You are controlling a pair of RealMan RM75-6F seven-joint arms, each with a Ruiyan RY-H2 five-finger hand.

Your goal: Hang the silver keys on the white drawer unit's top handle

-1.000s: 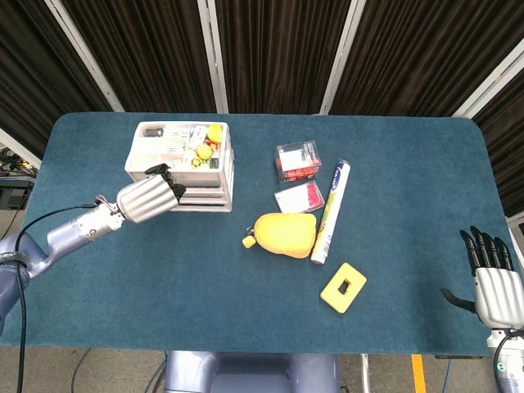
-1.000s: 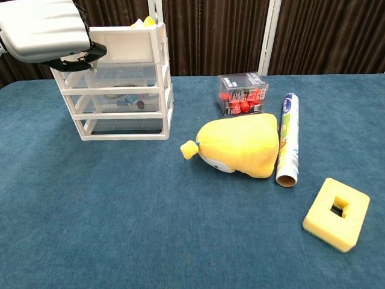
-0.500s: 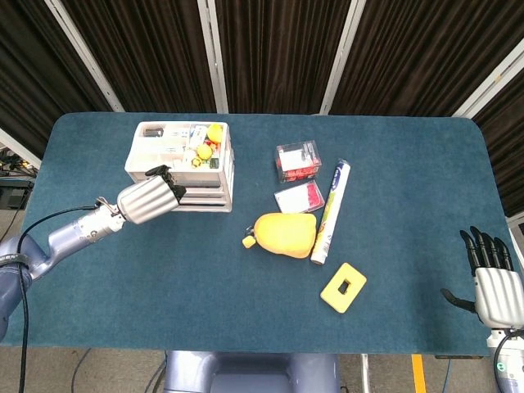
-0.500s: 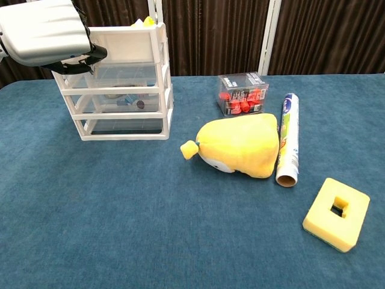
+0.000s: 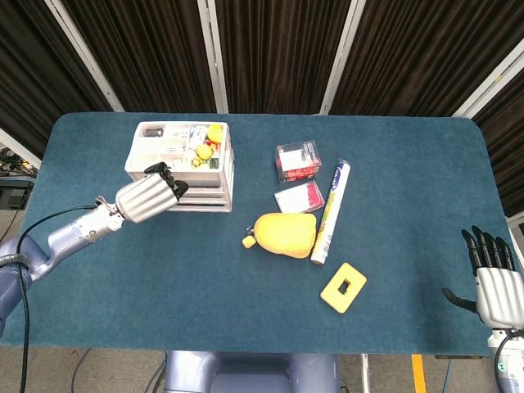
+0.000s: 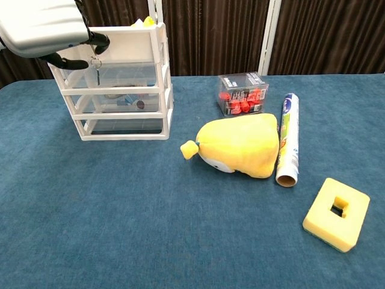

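The white drawer unit [image 5: 213, 173] [image 6: 157, 84] stands at the table's back left, with small items in its open top tray. My left hand [image 5: 149, 196] [image 6: 45, 27] hovers right at its front upper corner. The fingertips [image 6: 96, 43] pinch a ring from which the silver keys [image 6: 95, 71] dangle in front of the top drawer. In the head view the hand hides the keys. My right hand [image 5: 496, 282] hovers at the table's front right edge, fingers straight and apart, holding nothing.
A yellow plush toy [image 5: 285, 234] [image 6: 240, 146] lies mid-table beside a white tube [image 5: 331, 211] [image 6: 287, 138]. A clear box of red items [image 5: 298, 160] [image 6: 242, 93] and a pink packet [image 5: 299, 196] sit behind it. A yellow foam block [image 5: 343, 286] [image 6: 337, 213] lies nearer the front.
My left hand has lifted slightly at the drawer unit's front, and the keys now show dangling below its fingers in the chest view. The right hand has not moved.
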